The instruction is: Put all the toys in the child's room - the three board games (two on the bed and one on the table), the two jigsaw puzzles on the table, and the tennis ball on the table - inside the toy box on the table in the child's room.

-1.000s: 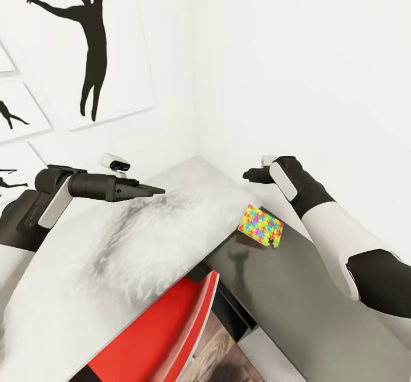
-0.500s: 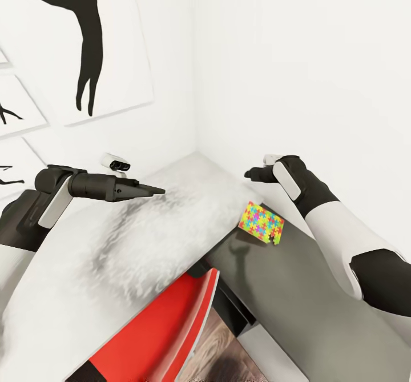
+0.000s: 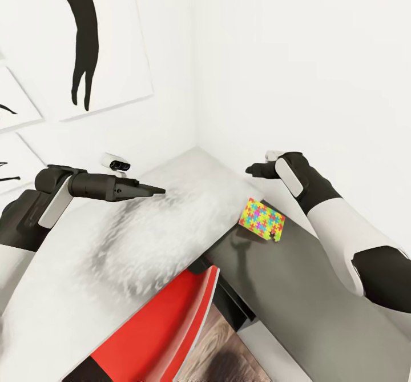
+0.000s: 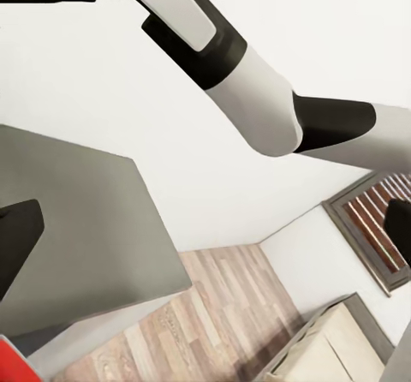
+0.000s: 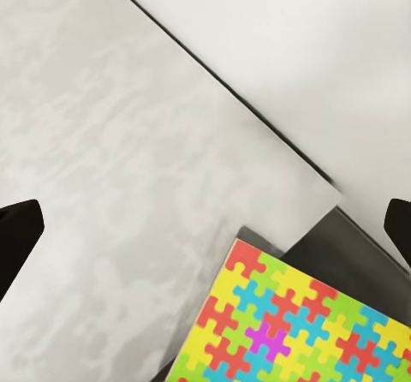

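Head view: jigsaw puzzle [image 3: 261,219] straddles table [image 3: 114,250] and dark cabinet [image 3: 297,290].

Two arms [image 3: 348,239] in glossy white shells, broken by matte black joints at elbow and wrist. White oblong panel set into each black wrist housing [image 3: 288,177]. Small white camera pod with dark lens face [image 3: 116,163] mounted atop the left forearm. Left claw [image 3: 149,189] black, tapering to slim pointed tips; right claw [image 3: 256,169] black, tapering to the same pointed tips.
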You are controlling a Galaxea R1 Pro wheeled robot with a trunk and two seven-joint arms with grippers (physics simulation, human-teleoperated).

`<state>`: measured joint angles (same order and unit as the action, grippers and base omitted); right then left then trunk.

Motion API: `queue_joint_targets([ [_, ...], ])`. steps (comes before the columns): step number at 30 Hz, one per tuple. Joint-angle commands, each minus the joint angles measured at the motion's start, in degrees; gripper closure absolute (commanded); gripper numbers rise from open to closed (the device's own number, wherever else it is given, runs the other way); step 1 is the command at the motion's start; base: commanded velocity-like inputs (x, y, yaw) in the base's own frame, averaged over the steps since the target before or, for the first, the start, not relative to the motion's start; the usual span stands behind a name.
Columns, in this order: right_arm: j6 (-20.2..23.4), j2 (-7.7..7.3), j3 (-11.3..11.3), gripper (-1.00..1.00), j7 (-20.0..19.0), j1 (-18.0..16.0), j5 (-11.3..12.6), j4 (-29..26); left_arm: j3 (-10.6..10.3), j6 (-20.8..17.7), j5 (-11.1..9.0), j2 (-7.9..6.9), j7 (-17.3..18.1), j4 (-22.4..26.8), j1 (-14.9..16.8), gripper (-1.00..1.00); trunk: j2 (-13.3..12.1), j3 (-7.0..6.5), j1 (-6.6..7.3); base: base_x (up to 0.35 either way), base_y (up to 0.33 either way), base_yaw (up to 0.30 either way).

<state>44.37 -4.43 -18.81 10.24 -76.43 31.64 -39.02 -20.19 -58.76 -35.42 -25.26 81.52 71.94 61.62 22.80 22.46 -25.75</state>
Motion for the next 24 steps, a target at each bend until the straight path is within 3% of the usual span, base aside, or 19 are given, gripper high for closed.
queue_joint_targets([
  [1,0.1,-0.09,-0.4,-1.00,0.5,-0.1,0.6,-0.1,-0.2,-0.6,-0.2,-0.05,0.1,0.0,0.1,-1.00,0.1,0.20,-0.03,0.000,0.000,0.000],
  [24,0.1,-0.47,-0.3,-1.00,0.1,-0.2,0.5,-0.4,-0.1,-0.4,-0.1,-0.06,0.1,0.0,0.1,-1.00,0.1,2.36,-0.03,0.000,0.000,0.000],
])
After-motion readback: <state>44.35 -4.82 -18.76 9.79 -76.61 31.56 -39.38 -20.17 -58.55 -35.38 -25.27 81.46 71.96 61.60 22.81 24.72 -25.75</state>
